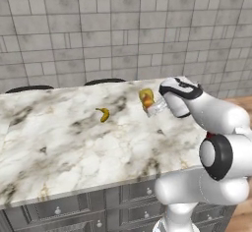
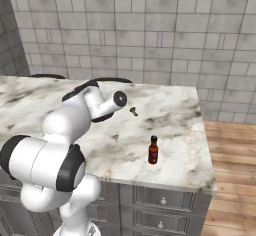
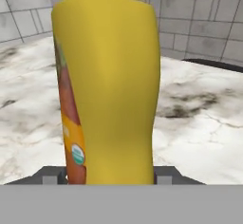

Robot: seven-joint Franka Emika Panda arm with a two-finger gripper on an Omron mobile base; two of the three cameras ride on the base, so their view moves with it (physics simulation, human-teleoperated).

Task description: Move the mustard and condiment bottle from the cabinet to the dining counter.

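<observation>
The tool (image 1: 153, 109) is over the far right part of the marble tabletop (image 1: 59, 142), at the end of the white arm (image 1: 216, 113) that rises from the lower right of the left base view. The mustard (image 1: 146, 99) sits right at the tool. In the hand view the mustard (image 3: 107, 90) stands upright between the 2 fingers (image 3: 52, 176), its red-orange label turned to the left side of that view, with the finger tips showing at either side of its base. The fingers are spread about as wide as the bottle, but whether they press on it or stand just off it cannot be told. Whether its base rests on the marble cannot be told either.

The condiment bottle (image 2: 153, 150) stands upright on the tabletop (image 2: 175, 125) near its right front corner in the right base view, well apart from the tool and the mustard. A banana (image 1: 103, 114) lies flat on the marble to the left of the mustard in the left base view, apart from it. Grey drawers (image 1: 74, 209) with small knobs run below the tabletop edge. A grey tiled wall (image 1: 123, 29) stands behind the tabletop.
</observation>
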